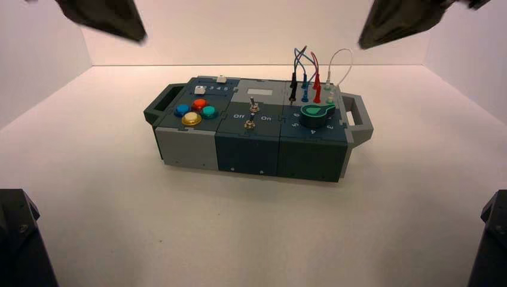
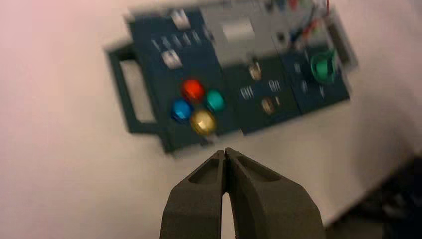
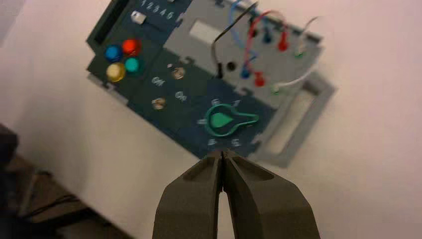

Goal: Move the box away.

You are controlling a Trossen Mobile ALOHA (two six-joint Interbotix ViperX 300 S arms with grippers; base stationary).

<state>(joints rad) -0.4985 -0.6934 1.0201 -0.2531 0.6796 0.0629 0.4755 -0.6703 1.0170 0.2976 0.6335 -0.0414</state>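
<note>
The box (image 1: 251,128) stands in the middle of the white table, long, dark teal and grey, with a handle at each end. It bears four coloured push buttons (image 1: 195,112) at its left, two toggle switches (image 1: 252,115) in the middle, a green dial (image 1: 317,115) and plugged-in wires (image 1: 311,75) at its right. My left gripper (image 2: 225,152) is shut and empty, in the air in front of the box's left part (image 2: 130,89). My right gripper (image 3: 222,153) is shut and empty, in the air in front of the box's right part, short of the green dial (image 3: 224,121).
White walls close the table at the back and both sides. The arm bases (image 1: 18,239) stand at the front corners. The grey right handle (image 1: 357,116) and dark left handle (image 1: 160,103) stick out from the box's ends.
</note>
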